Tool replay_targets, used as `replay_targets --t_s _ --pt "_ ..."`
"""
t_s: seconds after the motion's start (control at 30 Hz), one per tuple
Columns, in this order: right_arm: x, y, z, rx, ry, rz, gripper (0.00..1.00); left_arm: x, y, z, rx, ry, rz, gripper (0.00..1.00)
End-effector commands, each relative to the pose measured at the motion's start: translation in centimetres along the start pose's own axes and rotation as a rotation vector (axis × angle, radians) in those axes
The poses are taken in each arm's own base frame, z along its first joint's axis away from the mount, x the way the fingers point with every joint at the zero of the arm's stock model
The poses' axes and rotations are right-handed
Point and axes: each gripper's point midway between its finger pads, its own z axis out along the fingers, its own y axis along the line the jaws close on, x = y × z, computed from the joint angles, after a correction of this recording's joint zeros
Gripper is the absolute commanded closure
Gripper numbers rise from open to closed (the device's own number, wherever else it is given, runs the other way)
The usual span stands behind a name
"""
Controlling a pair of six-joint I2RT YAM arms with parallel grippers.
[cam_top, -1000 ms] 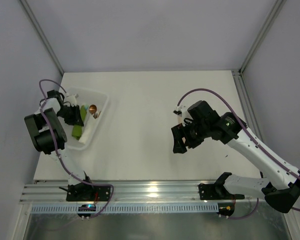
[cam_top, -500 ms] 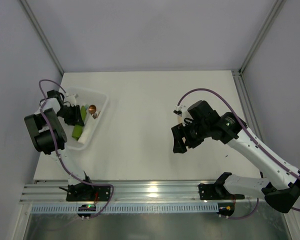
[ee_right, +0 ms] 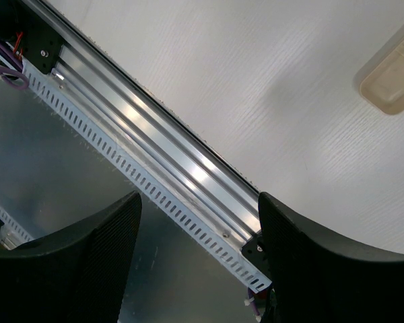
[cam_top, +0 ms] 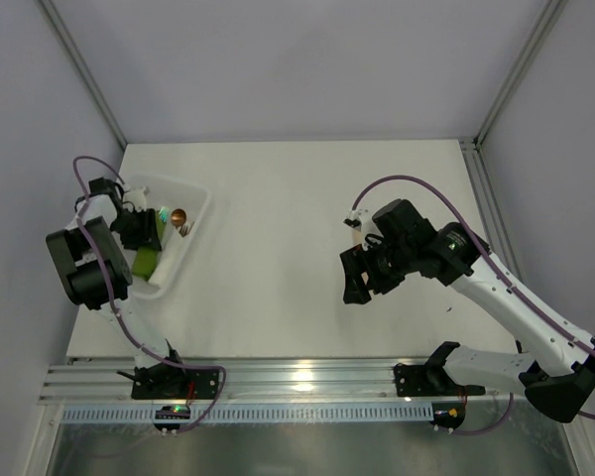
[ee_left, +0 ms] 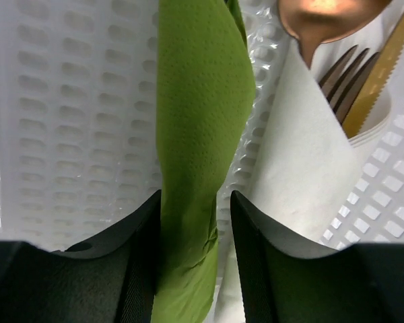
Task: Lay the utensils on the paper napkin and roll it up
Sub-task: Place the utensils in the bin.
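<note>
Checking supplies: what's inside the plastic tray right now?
A green napkin between the fingers of the left tool, plus a white paper sleeve holding a copper spoon, fork and knife. The sleeve covers their handles.

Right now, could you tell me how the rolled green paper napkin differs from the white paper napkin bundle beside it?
The rolled green paper napkin is lime green; the white paper napkin bundle is white. The green one shows no cutlery; the white one has a copper spoon, fork and gold knife poking out. The green one lies between the left gripper's fingers; the white one lies outside them. Both rest in the dimpled plastic tray.
</note>
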Motion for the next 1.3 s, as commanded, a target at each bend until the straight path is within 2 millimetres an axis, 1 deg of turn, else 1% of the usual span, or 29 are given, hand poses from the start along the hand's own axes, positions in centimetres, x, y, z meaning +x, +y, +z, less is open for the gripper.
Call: replay_targets --t_s 0.0,0.13,0.3,0.33,0.37,0.4,0.63,0.67,0.7,0.73,0.77,0.8,0.83,0.87,0.9,0.93,1.0,1.07,1.1,1.13,1.17,1.2,1.23,1.27 --pt "-0.9 0.2 -1.3 0.001 -0.061 -0.030 0.27 -0.4 1.3 -1.0 -0.058 -0.027 -0.003 0.54" --pt "-0.8 0.2 -1.3 0.001 -0.061 -0.031 0.27 -0.6 1.1 -1.2 -0.050 -0.038 -0.008 0.54" --pt "-0.7 0.2 -1.4 -0.002 -0.065 -0.032 0.27 -1.3 0.9 -2.2 -0.059 -0.078 0.001 0.53" --pt "-0.7 0.2 -1.4 -0.002 -0.065 -0.032 0.27 -1.6 0.9 -2.4 -0.064 -0.087 0.004 0.51" --pt "-0.7 0.2 -1.5 -0.002 -0.066 -0.033 0.27 -1.9 0.9 -2.8 -0.069 -0.101 0.004 0.43" --pt "-0.7 0.2 -1.5 -0.003 -0.068 -0.035 0.27 -2.2 0.9 -3.1 -0.074 -0.110 0.007 0.41" --pt "-0.7 0.3 -1.5 -0.006 -0.070 -0.034 0.27 -4.6 0.5 -5.2 -0.081 -0.196 0.013 0.39" --pt "-0.6 0.3 -1.6 -0.005 -0.071 -0.034 0.27 -5.0 0.6 -5.5 -0.089 -0.211 0.011 0.32" --pt "-0.7 0.3 -1.6 -0.004 -0.073 -0.036 0.27 -5.2 0.5 -6.1 -0.096 -0.229 0.003 0.22" --pt "-0.7 0.3 -1.6 -0.003 -0.075 -0.035 0.27 -5.4 0.5 -6.4 -0.101 -0.243 -0.001 0.10" --pt "-0.7 0.2 -1.6 -0.003 -0.074 -0.035 0.26 -5.9 0.6 -6.8 -0.115 -0.269 0.001 0.01" --pt "-0.7 0.2 -1.6 -0.002 -0.076 -0.035 0.27 -5.8 0.6 -7.0 -0.128 -0.281 -0.008 0.01" --pt "-0.8 0.1 -1.6 0.003 -0.075 -0.035 0.27 -6.3 0.5 -8.1 -0.148 -0.322 -0.020 0.01" --pt "-0.8 0.2 -1.6 0.002 -0.075 -0.035 0.27 -6.5 0.9 -8.6 -0.179 -0.344 -0.031 0.01" --pt "-0.8 0.2 -1.6 0.001 -0.075 -0.033 0.27 -7.3 1.1 -9.3 -0.204 -0.391 -0.031 0.01" --pt "-0.9 0.3 -1.6 -0.003 -0.077 -0.036 0.27 -7.7 1.0 -10.5 -0.222 -0.430 -0.047 0.01" --pt "-0.9 0.3 -1.6 -0.005 -0.078 -0.035 0.26 -8.5 1.8 -12.1 -0.292 -0.480 -0.073 0.01" --pt "-1.0 0.5 -1.6 -0.011 -0.081 -0.033 0.27 -9.3 2.1 -14.3 -0.356 -0.539 -0.109 0.01" --pt "-1.1 0.5 -1.6 -0.011 -0.081 -0.031 0.27 -9.3 2.7 -15.0 -0.412 -0.550 -0.126 0.01" --pt "-1.2 0.5 -1.5 -0.010 -0.076 -0.032 0.27 -9.3 2.6 -15.2 -0.433 -0.552 -0.135 0.01" --pt "-1.3 0.6 -1.7 -0.015 -0.081 -0.029 0.27 -9.3 2.1 -15.4 -0.434 -0.549 -0.143 0.08" --pt "-1.5 0.7 -1.7 -0.014 -0.080 -0.030 0.27 -9.2 1.9 -15.2 -0.424 -0.542 -0.148 0.12" --pt "-1.6 0.7 -1.7 -0.014 -0.080 -0.028 0.27 -8.7 1.9 -14.8 -0.422 -0.516 -0.157 0.17" --pt "-1.7 0.7 -1.6 -0.015 -0.078 -0.028 0.27 -8.7 1.6 -14.8 -0.413 -0.500 -0.158 0.42"
